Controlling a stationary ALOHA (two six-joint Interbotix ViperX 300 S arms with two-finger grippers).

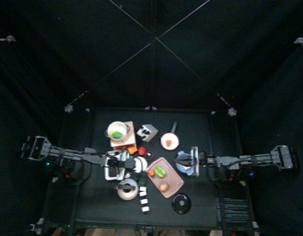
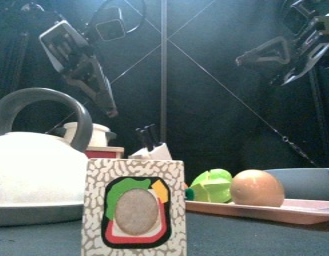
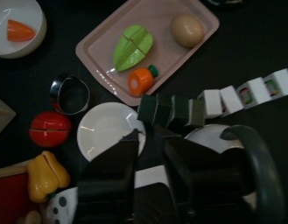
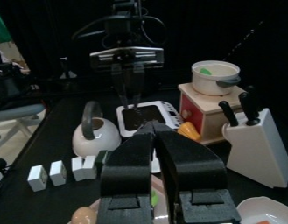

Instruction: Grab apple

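The apple point(image 3: 49, 129) sits free at the left wrist view's middle left on the bench point(image 3: 245, 52), while the right tool hovers with jaws shut and the left tool point(image 3: 152, 188) with jaws apart, ready to reach.

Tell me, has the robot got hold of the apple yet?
Not yet; nothing looks done. The red apple lies on the table beside a white plate, with nothing touching it. The left gripper is above that area and the right gripper hangs over the other side; in the front view both arms are raised. Reaching down, gripping and lifting all remain.
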